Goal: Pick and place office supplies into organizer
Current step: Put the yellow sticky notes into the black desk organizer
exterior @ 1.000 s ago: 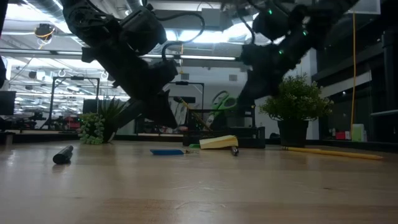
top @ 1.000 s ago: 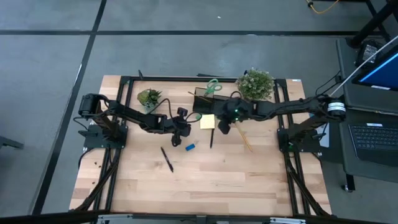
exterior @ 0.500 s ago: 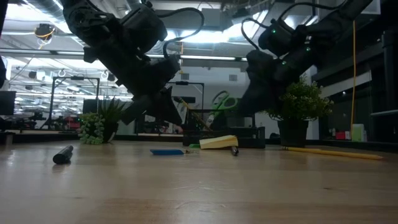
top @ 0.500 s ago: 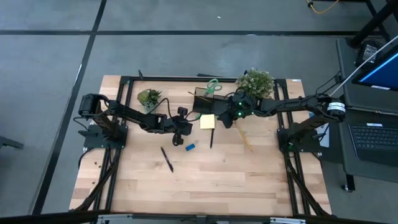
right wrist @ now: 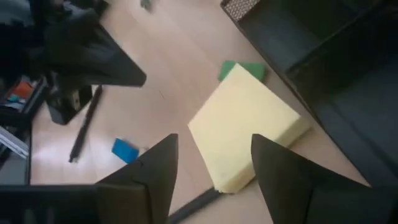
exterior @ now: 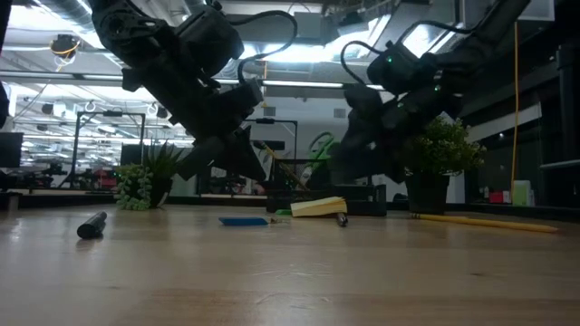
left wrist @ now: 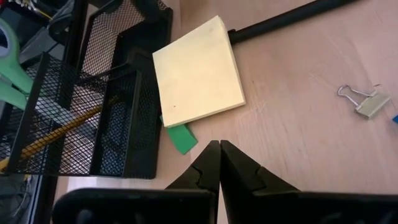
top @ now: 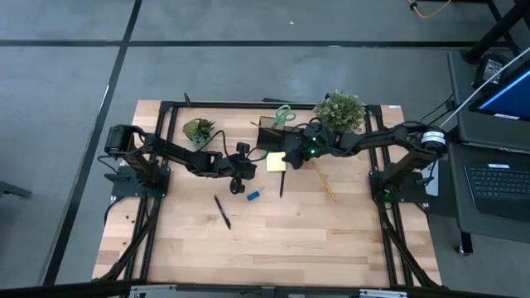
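While both arms are crowded over the back middle of the table, the organizer is seen at the rear, black mesh, with green scissors and a pencil already standing in it. The yellow sticky-note pad is lying tilted, not flat on the wood, touching or just beside the organizer's front wall; a green eraser is tucked at the pad's corner by the mesh.

The right gripper is held above the pad with its fingers spread wide — nothing is gripped, and the pad is framed between them in the right wrist view, slightly ahead. The left gripper is parked just left of the pad, fingers pressed together and empty, pad ahead of the tips.

The right arm is judged the nearer and better posed. The pad is roughly square, so no long axis matters much — its edges are seen turned diagonal to the open fingers, so a wrist twist may be needed.

A black pen lies beside the pad, a blue eraser in front, another pen farther forward.
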